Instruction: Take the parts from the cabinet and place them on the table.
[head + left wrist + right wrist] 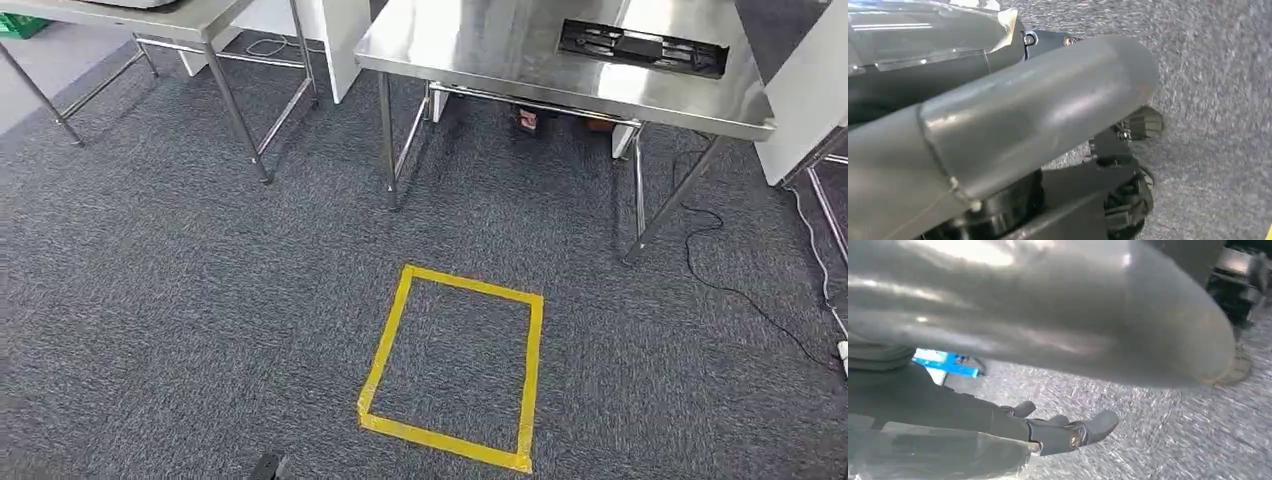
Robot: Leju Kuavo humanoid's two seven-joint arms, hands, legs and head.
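Grey carpet floor (200, 300) with yellow tape square (455, 368) marked near centre. Stainless steel bench (480, 50) beyond square, second steel bench (190, 18) at far left. White panels (805, 95) at right and between benches. Black cable (740, 295) trails across carpet at right. Overhead light glare on bench tops.

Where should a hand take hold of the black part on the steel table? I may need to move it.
Grip the black part across its narrow width, near the middle, coming from above: it lies flat and long on the steel table, so the ends offer little.
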